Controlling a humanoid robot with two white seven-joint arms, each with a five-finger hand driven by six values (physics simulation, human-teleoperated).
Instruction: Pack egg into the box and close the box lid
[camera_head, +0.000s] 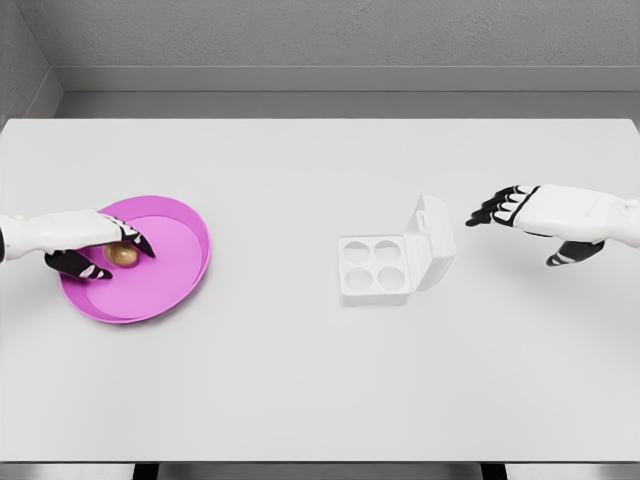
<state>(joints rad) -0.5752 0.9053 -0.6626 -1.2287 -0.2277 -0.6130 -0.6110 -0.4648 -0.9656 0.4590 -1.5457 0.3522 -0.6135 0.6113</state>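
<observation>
A brown egg lies on a pink plate at the table's left. My left hand comes in from the left edge, and its black fingers curl over the egg while the thumb sits below it. The hand is not yet gripping the egg, which is low on the plate. A white egg box with four empty cups stands right of centre. Its lid is tipped up on the right side. My right hand hovers to the right of the box, apart from the lid, fingers spread and holding nothing.
The white table reaches to a grey back wall. Its front edge runs along the bottom of the view.
</observation>
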